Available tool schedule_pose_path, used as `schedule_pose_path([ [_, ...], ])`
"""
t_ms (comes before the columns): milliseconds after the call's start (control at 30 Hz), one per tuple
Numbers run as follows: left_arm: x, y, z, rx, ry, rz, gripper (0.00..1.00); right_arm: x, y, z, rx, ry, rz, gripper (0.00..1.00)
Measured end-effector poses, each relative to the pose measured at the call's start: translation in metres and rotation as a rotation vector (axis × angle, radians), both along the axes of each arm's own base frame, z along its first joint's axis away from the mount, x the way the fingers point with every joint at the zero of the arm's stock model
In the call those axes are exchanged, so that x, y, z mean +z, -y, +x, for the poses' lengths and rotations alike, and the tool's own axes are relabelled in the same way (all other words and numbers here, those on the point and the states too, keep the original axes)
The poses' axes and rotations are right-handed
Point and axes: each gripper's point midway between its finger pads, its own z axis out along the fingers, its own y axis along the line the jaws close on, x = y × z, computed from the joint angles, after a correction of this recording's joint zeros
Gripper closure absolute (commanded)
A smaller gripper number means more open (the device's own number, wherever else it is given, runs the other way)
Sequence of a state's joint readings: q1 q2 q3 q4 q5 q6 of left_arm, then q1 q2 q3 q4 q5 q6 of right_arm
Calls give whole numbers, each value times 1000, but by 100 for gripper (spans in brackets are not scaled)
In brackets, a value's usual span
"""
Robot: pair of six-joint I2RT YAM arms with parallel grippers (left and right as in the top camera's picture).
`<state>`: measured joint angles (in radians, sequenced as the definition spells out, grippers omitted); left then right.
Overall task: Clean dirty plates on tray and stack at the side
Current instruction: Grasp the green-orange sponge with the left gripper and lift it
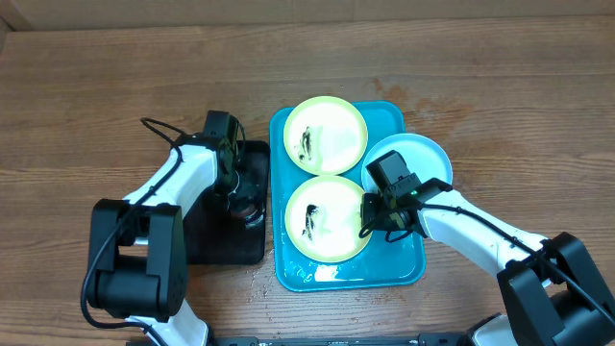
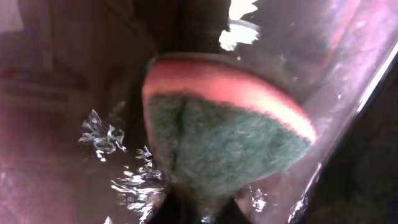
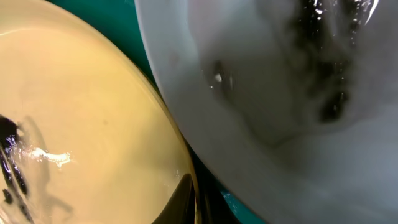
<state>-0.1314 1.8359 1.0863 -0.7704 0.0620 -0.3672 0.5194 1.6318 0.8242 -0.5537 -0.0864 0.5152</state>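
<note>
The turquoise tray (image 1: 288, 271) holds two pale yellow-green plates with dark smears, one at the far end (image 1: 329, 135) and one at the near end (image 1: 325, 219). The light blue plate (image 1: 415, 159) lies over the tray's right rim; its smear shows in the right wrist view (image 3: 280, 130). My right gripper (image 1: 369, 217) is shut on the right rim of the near yellow-green plate (image 3: 87, 112), one finger on the inside (image 3: 194, 200). My left gripper (image 1: 247, 208) is down in a black tray, shut on a pink sponge with a green scouring face (image 2: 224, 140).
The smaller black tray (image 1: 219, 240) lies left of the turquoise tray and is wet inside (image 2: 118, 162). Bare turquoise shows between the plates (image 3: 99, 11). The wooden table (image 1: 96, 115) surrounds both trays. Cables run along both arms.
</note>
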Motion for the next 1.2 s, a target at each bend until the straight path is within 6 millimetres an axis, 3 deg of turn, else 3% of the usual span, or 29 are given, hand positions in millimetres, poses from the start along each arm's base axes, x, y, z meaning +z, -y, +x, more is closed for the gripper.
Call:
schedule_pose_path([
  [200,9,-2,-17,0,-91,12,96,0,2,-2,-5,-8,-8,96],
  [467,35,-11,-10,1,-47,62,96,0,2,-2,-6,-9,-10,96],
  [600,27,-18,-4,0,-8,115,96,0,2,-2,-6,-9,-11,96],
  [733,1,-20,-19,-5,-77,124,96,0,2,-2,-6,-9,-11,96],
  [867,2,-17,-29,-7,-127,107,96,0,2,-1,-6,-7,-12,96],
  [1000,20,-5,-36,-11,-186,47,96,0,2,-1,-7,-7,-13,96],
  [1100,41,16,-16,-38,-106,-19,96,0,2,-1,-7,-7,-13,96],
  [1200,72,56,5,-114,39,-110,96,0,2,-1,-7,-7,-13,96],
])
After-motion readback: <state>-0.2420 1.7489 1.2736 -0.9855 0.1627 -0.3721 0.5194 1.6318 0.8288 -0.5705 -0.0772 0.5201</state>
